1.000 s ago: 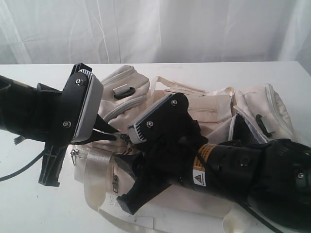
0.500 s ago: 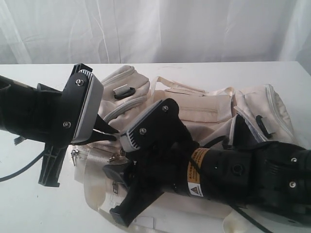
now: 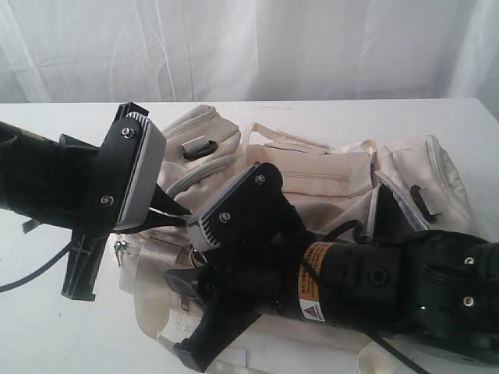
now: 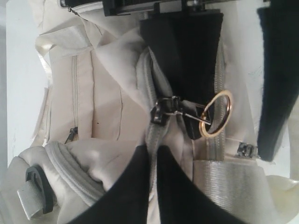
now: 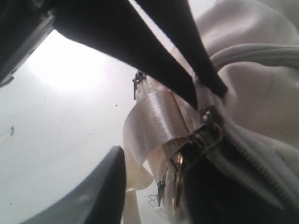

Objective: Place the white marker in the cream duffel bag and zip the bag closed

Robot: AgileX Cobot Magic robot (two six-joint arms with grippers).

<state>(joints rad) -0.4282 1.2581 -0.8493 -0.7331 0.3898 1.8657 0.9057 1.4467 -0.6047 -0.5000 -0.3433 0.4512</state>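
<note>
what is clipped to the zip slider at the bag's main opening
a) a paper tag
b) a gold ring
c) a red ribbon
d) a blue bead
b: the left wrist view shows a gold ring linked to the zip slider of the cream duffel bag, just ahead of the left claw, which pinches the zip's edge.

Matt cloth duffel bag [image 3: 327,171], glossy webbing strap [image 4: 229,182]

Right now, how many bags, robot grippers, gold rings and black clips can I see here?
cream duffel bag: 1
grippers: 2, left gripper and right gripper
gold ring: 1
black clips: 2
Total: 6
</note>
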